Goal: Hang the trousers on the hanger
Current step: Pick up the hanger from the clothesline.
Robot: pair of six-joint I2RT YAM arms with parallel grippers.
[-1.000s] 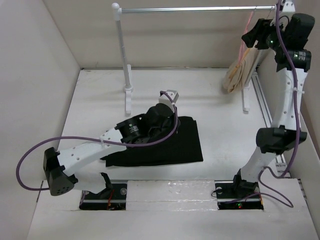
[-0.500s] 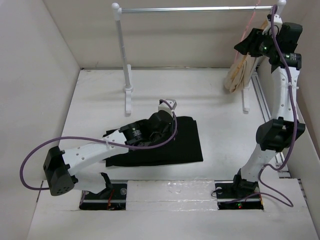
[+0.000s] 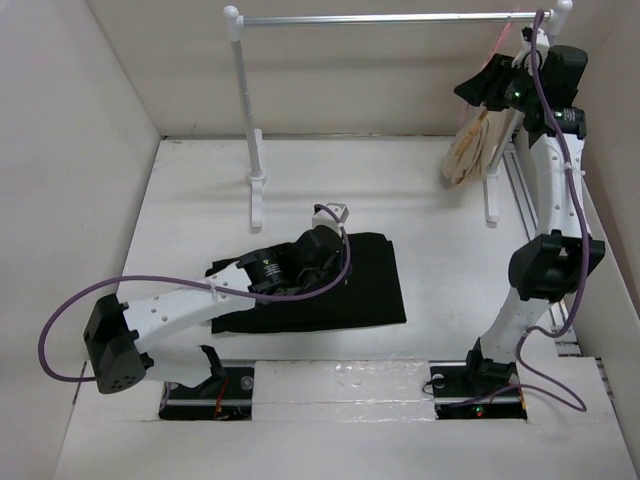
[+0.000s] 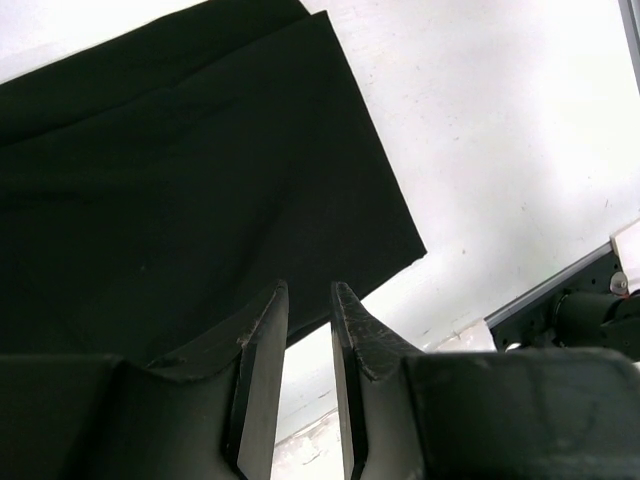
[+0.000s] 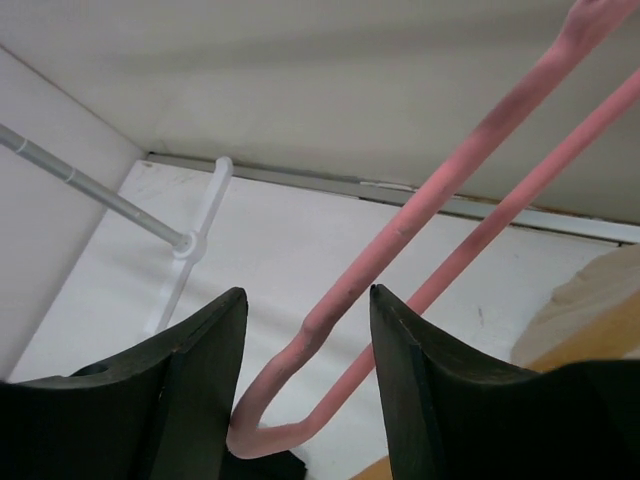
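Nearest the arm bases, the trousers (image 3: 375, 290) lie folded flat on the bench (image 3: 450, 260). The left fingers (image 4: 265, 325) hover over them, narrowly parted and empty. At the far rail (image 3: 400, 18) the right fingers (image 5: 200, 350) stand open around the pink hanger (image 5: 480, 135), not clamped. They should close squarely on one bar, then lift it off without dragging the tan hangers (image 3: 475, 150) alongside.
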